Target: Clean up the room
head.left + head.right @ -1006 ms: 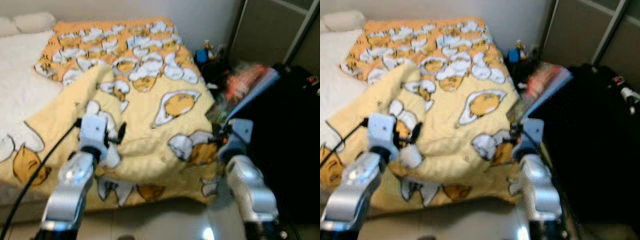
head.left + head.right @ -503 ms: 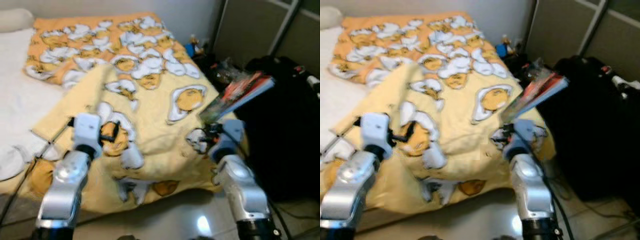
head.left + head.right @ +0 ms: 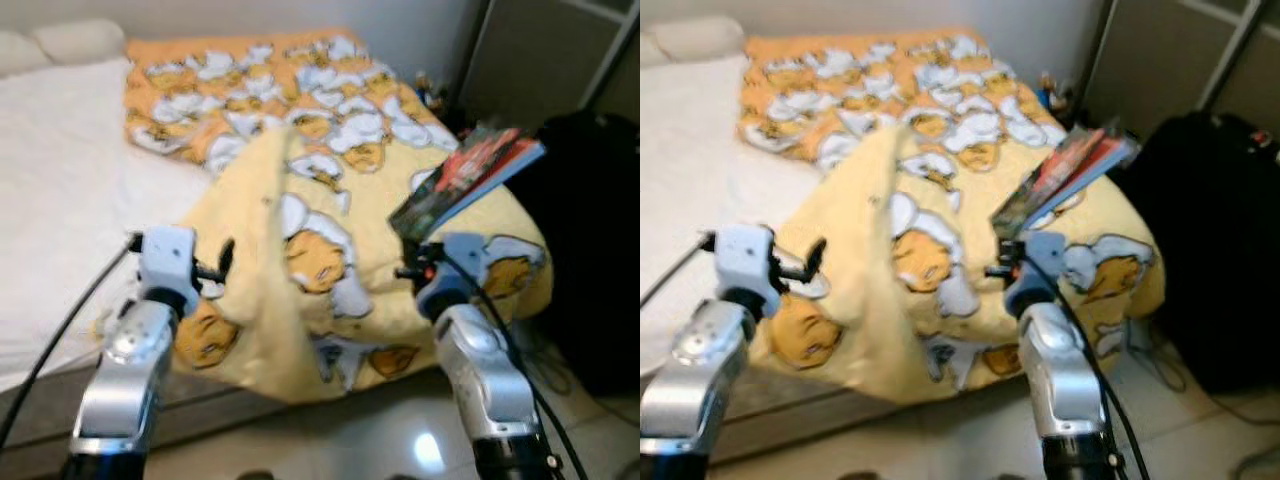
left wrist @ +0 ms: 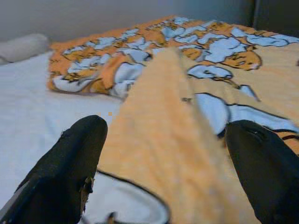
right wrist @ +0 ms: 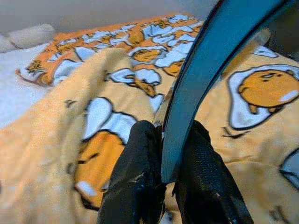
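The right gripper [image 5: 163,163] is clenching a book [image 3: 470,180], now lifted off the clutter at 2 o'clock, while the left gripper [image 4: 163,154] is hanging released over the blanket [image 3: 330,200].

Head stereo pair looking forward and down over the bed, both eyes sharing the yellow egg-print blanket [image 3: 330,230], wrist cameras low and close, facing along their grippers' fingers at that blanket.
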Controlling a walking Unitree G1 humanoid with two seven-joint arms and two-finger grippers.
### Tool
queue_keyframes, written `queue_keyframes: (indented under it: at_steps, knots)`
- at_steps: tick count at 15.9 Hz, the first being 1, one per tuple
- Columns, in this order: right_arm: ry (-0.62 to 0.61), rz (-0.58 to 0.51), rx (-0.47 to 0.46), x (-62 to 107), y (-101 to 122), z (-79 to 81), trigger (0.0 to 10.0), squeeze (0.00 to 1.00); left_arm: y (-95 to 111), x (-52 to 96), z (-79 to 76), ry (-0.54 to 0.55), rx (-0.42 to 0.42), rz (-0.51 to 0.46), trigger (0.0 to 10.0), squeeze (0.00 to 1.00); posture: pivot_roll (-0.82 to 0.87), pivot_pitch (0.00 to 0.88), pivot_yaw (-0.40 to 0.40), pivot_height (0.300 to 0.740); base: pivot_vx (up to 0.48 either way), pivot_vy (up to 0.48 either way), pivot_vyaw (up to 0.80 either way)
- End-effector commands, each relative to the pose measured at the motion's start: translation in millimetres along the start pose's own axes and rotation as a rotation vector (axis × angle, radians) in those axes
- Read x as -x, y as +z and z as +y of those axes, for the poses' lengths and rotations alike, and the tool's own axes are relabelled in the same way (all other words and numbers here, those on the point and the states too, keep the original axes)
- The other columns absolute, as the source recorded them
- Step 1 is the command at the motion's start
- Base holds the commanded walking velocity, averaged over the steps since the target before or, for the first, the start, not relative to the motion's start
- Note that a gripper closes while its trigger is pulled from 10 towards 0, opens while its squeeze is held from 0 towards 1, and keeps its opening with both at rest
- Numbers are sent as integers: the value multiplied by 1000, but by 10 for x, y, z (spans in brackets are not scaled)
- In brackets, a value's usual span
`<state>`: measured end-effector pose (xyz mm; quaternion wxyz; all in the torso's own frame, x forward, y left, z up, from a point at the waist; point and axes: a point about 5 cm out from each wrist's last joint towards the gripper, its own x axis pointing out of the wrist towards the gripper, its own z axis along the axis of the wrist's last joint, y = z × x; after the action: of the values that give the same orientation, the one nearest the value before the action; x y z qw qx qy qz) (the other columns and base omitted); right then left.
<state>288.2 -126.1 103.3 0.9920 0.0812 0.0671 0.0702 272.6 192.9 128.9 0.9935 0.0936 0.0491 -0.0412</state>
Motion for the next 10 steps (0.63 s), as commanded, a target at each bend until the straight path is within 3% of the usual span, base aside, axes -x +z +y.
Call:
queue_keyframes:
  at_steps: [1, 10]
  knots:
    - [-19, -71, 21, -2, 154, -76, 10000, 0, 7, -11, -85, -28, 1, -2, 10000, 0, 19, 0, 14, 740, 0, 480, 0]
    - [-19, -80, 32, 0, 179, -72, 10000, 0, 17, -12, -90, -32, -9, -4, 10000, 0, 21, 0, 14, 740, 0, 480, 0]
